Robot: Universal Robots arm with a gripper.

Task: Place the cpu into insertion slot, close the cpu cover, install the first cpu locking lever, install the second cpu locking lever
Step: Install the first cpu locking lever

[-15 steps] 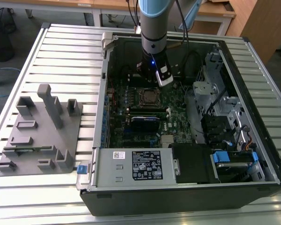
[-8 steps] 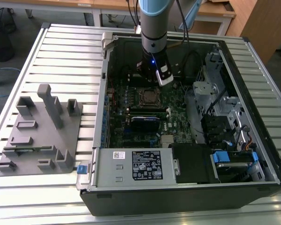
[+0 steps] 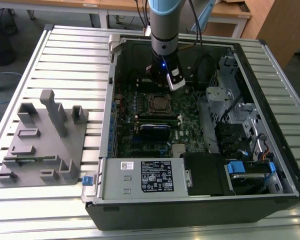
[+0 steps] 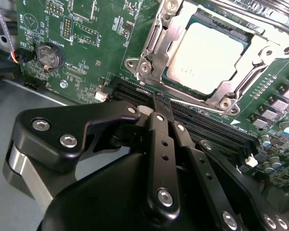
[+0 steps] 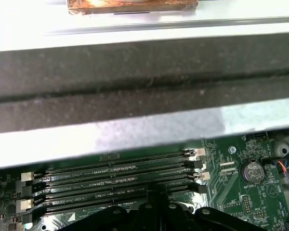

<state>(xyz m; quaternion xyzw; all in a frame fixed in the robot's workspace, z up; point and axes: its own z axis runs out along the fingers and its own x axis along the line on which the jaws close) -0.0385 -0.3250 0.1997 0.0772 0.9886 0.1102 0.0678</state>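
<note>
Fingers (image 4: pixel 161 125) of gripper (image 4: pixel 157 99) pressed together, pinching nothing, tips low over memory slots (image 4: pixel 216 127) just beside cpu cover (image 4: pixel 156 53). cpu (image 4: pixel 209 57) sits in insertion slot (image 4: pixel 220 25), cover flat around it; lever latching unclear. Risk: sideways drift scrapes slots or snags cover edge. Open case (image 3: pixel 190 212) holds motherboard (image 3: pixel 190 117), with power supply (image 3: pixel 145 177) at near side

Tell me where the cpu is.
In the second wrist view the cpu sits in the insertion slot on the motherboard, just past the memory slots ahead of the gripper.
</note>
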